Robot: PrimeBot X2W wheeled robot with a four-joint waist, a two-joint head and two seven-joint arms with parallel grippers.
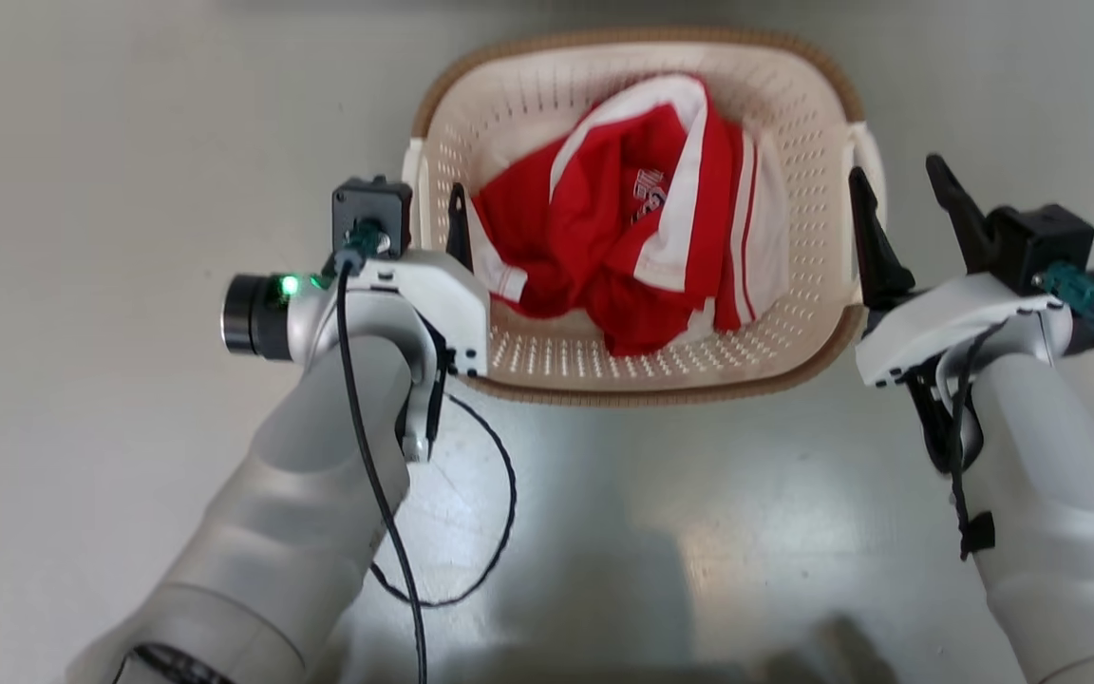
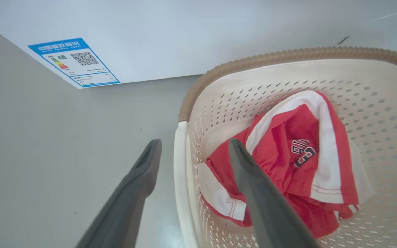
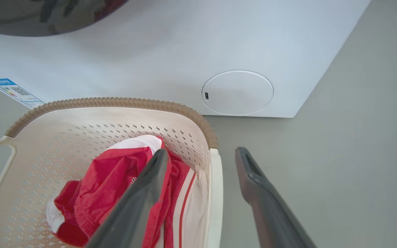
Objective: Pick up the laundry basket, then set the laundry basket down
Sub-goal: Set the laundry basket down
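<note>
You see one laundry basket (image 1: pixel 528 104) standing mouth upward on the grey floor (image 1: pixel 129 285), directly ahead of the robot and just in front of one white washing machine (image 3: pixel 171 55). In the head view its long axis runs left to right. Its two white loop handles sit at the short ends, the left handle (image 1: pixel 414 180) pointing toward your left arm and the right handle (image 1: pixel 875 161) toward your right arm. One crumpled red-and-white sports garment (image 1: pixel 632 237) lies inside, on the perforated bottom. Your left gripper (image 2: pixel 195 143) has its two fingers spread wide, one outside the basket and one inside over the garment. The left handle lies between them, with a gap visible on both sides. Your right gripper (image 3: pixel 202 151) mirrors this: its fingers are parted astride the right handle, inner finger above the garment, outer finger over bare floor. Neither gripper has hold of anything. On the machine's front you can count one blue-bordered energy label (image 2: pixel 74 62) and one round cover (image 3: pixel 237 92).
</note>
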